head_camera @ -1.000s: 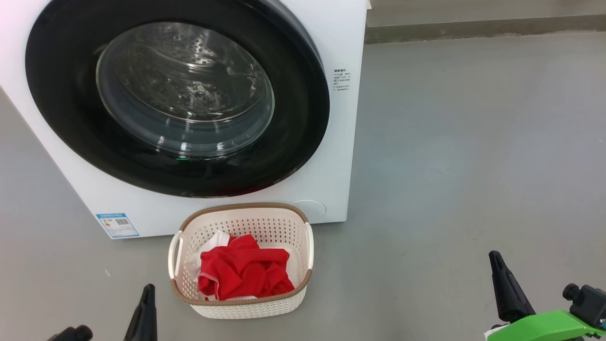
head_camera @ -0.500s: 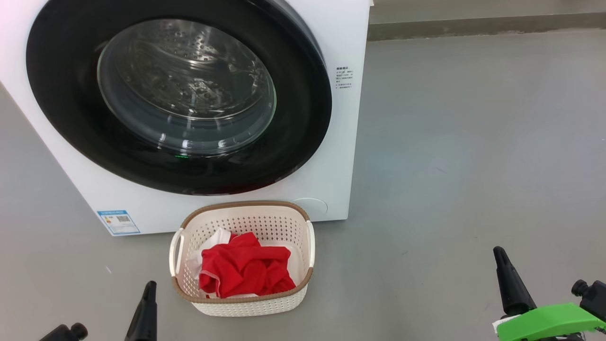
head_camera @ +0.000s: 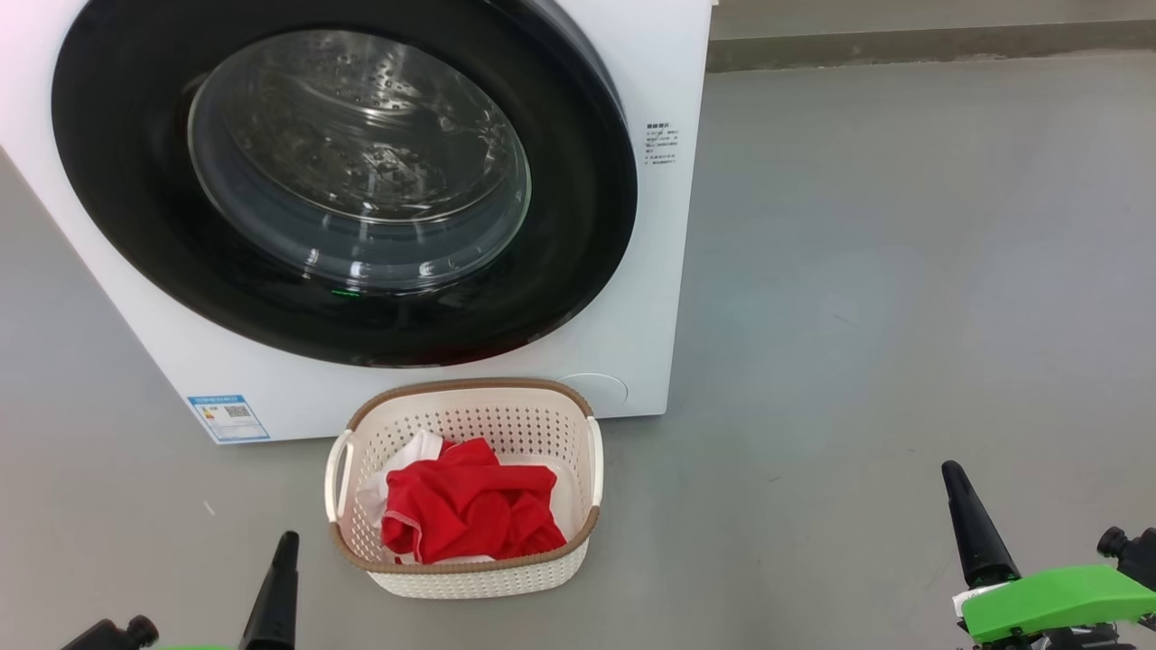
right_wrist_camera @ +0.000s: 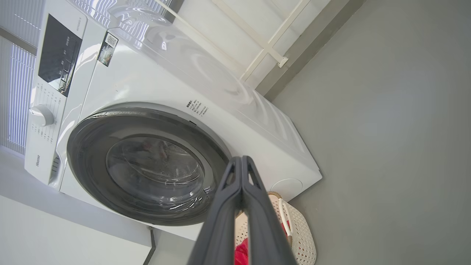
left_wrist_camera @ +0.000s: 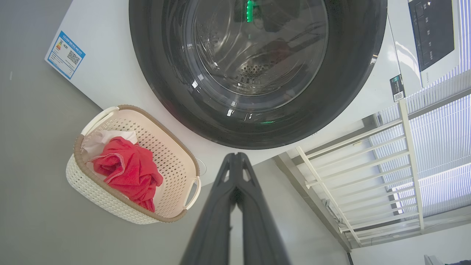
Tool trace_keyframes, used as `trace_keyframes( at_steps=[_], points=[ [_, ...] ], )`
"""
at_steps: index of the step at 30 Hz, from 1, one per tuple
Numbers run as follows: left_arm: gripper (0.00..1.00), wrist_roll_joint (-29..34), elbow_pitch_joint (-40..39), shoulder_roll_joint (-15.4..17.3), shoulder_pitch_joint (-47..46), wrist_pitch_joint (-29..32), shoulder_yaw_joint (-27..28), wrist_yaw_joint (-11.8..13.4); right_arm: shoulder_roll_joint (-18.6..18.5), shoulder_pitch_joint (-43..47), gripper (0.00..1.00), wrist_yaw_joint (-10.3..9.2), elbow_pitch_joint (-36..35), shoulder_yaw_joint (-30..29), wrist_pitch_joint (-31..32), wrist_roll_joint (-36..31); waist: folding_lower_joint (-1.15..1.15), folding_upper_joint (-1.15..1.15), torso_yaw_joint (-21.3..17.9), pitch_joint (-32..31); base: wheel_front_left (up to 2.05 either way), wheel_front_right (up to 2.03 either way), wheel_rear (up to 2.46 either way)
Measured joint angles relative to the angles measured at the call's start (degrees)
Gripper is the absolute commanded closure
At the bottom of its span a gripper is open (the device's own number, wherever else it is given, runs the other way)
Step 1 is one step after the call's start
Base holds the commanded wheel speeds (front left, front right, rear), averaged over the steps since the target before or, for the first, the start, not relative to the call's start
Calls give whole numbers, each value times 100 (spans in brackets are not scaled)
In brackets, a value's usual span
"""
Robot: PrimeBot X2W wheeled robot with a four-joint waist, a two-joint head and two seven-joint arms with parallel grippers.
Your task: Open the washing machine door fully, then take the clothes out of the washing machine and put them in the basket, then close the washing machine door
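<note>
Sitting shut, washing machine door point(head_camera: 578, 226) flush on washing machine point(head_camera: 650, 343); red clothes point(head_camera: 465, 510) heaped in basket point(head_camera: 470, 578) on floor point(head_camera: 858, 316) just in front. Left tool point(left_wrist_camera: 235, 158) and right tool point(right_wrist_camera: 241, 160) both closed, empty. Head view has drifted slightly; things unmoved since a second ago

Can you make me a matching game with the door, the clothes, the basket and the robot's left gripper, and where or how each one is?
Things: 1 door; 2 clothes; 3 basket; 4 left gripper.
States: A red, lying in the basket; B on the floor before the washer; C closed, black rim; D fingers together, holding nothing.
Pairs: 1-C, 2-A, 3-B, 4-D.
</note>
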Motion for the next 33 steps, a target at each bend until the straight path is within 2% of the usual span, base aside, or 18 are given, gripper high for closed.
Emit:
trace_keyframes(
  at_steps=[33],
  points=[
    [100, -1957, 181, -35, -276, 506, 182, -257, -29, -331, 100, -15, 159, -147, 512, 2006, 0, 0, 66, 87, 0, 0, 0]
  ],
)
